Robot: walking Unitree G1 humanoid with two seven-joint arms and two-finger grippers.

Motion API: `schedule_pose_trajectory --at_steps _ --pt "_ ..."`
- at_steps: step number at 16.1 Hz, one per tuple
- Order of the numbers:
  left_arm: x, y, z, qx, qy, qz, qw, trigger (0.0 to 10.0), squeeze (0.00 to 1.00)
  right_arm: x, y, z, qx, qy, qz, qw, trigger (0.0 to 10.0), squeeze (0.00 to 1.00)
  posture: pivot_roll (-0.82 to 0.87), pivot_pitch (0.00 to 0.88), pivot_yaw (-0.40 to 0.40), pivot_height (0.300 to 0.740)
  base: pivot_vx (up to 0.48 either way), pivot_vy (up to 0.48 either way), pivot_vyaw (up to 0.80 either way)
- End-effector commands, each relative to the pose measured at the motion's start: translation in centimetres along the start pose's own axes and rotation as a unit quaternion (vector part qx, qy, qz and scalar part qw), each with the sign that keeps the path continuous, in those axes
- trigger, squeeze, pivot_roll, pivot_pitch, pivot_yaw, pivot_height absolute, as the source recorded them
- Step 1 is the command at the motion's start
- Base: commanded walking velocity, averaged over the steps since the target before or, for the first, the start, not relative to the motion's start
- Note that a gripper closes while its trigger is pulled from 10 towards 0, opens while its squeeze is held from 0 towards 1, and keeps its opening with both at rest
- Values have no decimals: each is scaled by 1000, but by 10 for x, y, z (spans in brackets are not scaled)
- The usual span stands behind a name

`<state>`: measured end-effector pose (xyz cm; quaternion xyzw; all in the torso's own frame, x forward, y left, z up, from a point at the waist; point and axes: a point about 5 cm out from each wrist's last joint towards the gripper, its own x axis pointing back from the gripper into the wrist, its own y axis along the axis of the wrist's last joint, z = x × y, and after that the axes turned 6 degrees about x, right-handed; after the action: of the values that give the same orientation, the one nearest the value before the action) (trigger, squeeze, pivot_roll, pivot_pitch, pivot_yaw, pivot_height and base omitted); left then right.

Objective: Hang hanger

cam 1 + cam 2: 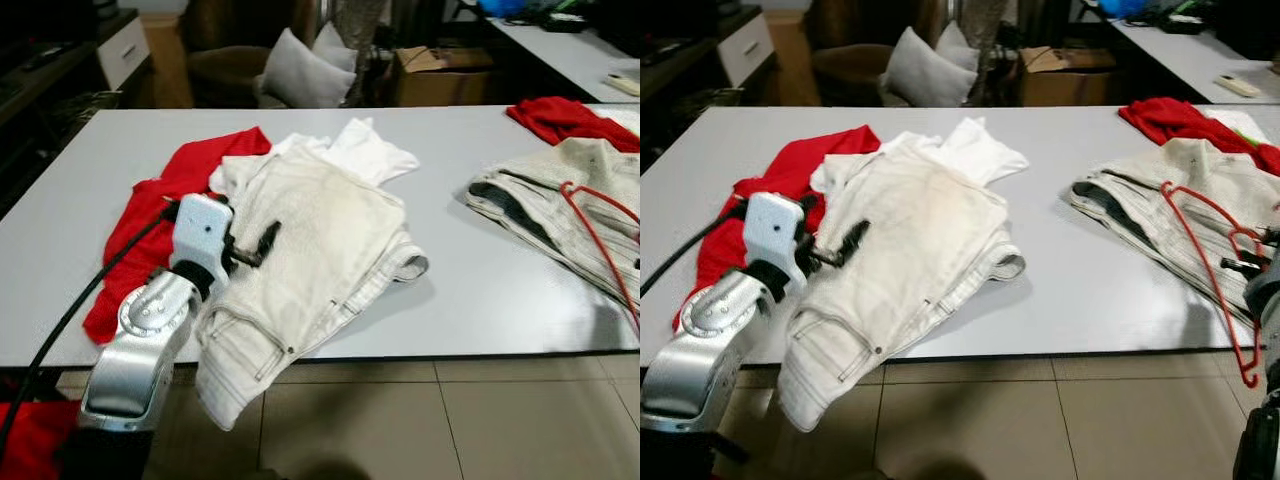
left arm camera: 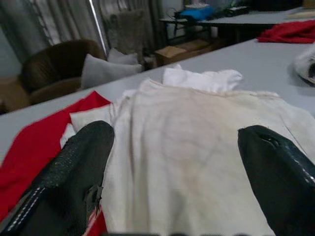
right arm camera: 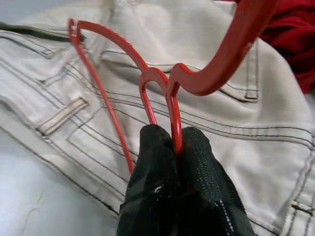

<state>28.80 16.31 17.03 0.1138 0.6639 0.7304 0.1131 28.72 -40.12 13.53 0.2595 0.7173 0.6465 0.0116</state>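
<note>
The hanger [image 3: 170, 86], red, sits above the pale jeans [image 1: 1160, 205] at the table's [image 1: 1090, 290] right end, pinched by its thin wire in our right gripper [image 3: 174, 142]; our left gripper [image 2: 172, 162] hovers spread over the white trousers [image 1: 300, 250]; we judge the narrow wire could twist, slip, or snag the jeans.

Grey table [image 1: 470, 290] standing over a tiled floor [image 1: 450, 420] and carrying clothing. Cream trousers [image 1: 300, 270] lying near its front edge with the waistband hanging over, a white shirt [image 1: 365, 148] lying just behind them and a red garment [image 1: 150, 215] to their left. Well to the right of the trousers, a second light pair [image 1: 1180, 215] is lying with another red cloth [image 1: 1170, 117] behind it.
</note>
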Motion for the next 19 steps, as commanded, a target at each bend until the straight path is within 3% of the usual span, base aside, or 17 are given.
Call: schedule_pose_trajectory --at_steps 1,4,6,7,9,10,12,13,16,18,19 --pt "-2 1 6 -6 18 -1 1000 10000 0 -2 12 9 -11 28 -40 999 10000 0 32 0 52 740 0 0 0" --pt "1 0 10 -5 24 1 1000 10000 0 0 49 62 -43 135 -158 977 10000 0 37 0 45 740 0 0 0" --pt "2 -1 12 2 25 -5 1000 10000 0 12 62 89 -50 169 -205 963 10000 0 33 0 49 740 0 0 0" --pt "1 -1 14 2 29 -5 1000 10000 0 27 68 112 -47 183 -233 954 10000 0 33 0 49 740 0 0 0" --pt "-2 -3 19 -3 43 0 999 10000 0 50 70 141 -60 210 -253 942 10000 0 25 0 52 740 0 171 0" --pt "-2 -3 20 -1 46 1 999 10000 0 56 69 146 -67 213 -254 941 10000 0 25 0 53 740 0 375 0" --pt "-2 -6 20 0 52 4 999 10000 0 81 55 173 -57 228 -247 940 10000 0 24 0 52 740 0 416 0" --pt "-2 -6 19 3 51 3 999 10000 0 93 46 183 -60 226 -237 943 10000 0 22 0 52 740 0 435 0" --pt "-4 -9 17 7 49 4 999 10000 0 108 29 188 -44 189 -210 958 10000 0 7 0 60 740 0 435 0" --pt "-6 -9 17 8 47 4 999 10000 0 114 29 189 -44 190 -212 958 10000 0 -1 0 64 740 0 433 0" --pt "-9 -10 15 13 41 10 999 10000 0 119 28 192 -65 191 -209 957 10000 0 -6 0 65 740 0 0 0"
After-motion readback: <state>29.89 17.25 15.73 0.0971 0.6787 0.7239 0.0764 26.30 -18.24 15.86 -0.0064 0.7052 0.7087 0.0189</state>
